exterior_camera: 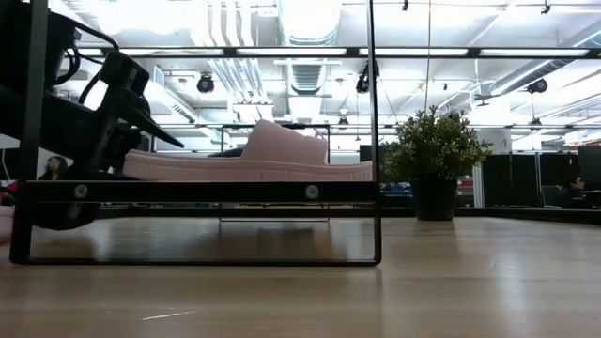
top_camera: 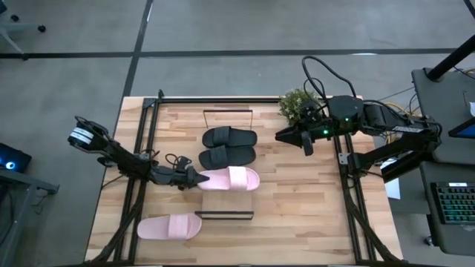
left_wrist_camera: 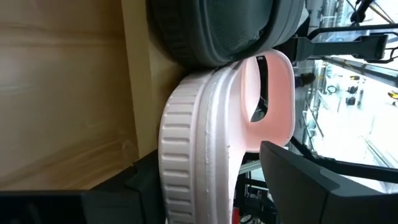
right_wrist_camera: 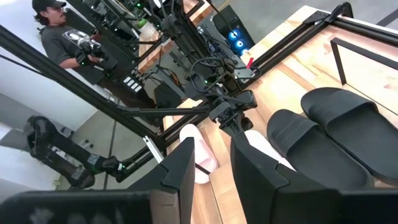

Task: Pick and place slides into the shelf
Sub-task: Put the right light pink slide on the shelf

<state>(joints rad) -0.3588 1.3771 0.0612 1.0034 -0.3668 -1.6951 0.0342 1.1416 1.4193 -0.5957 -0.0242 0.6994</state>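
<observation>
The shelf (top_camera: 226, 202) is a narrow light board between black frame ends in the middle of the table. Two black slides (top_camera: 230, 137) (top_camera: 226, 156) lie side by side across it. A pale pink slide (top_camera: 231, 179) lies across it beside them, sole down, with its heel end past the board's left edge. My left gripper (top_camera: 194, 179) is open at that heel end, one finger above it and one below. A second pink slide (top_camera: 169, 227) lies on the table near the front left. My right gripper (top_camera: 306, 141) hangs open right of the shelf, holding nothing. My left gripper (left_wrist_camera: 205, 168) comes level from the table's left, along the pink slide, and stands open around its heel end (left_wrist_camera: 199, 186). A dark gap shows between the upper finger (left_wrist_camera: 292, 180) and the footbed. Whether the lower finger (left_wrist_camera: 140, 186) touches the sole I cannot tell.
A small potted plant (top_camera: 299, 104) stands at the far edge, right of the shelf. Black rails (top_camera: 141, 170) run along the table's left and right sides. Bare wood lies between the shelf and the right rail. A person (right_wrist_camera: 59, 37) stands in the room beyond the table.
</observation>
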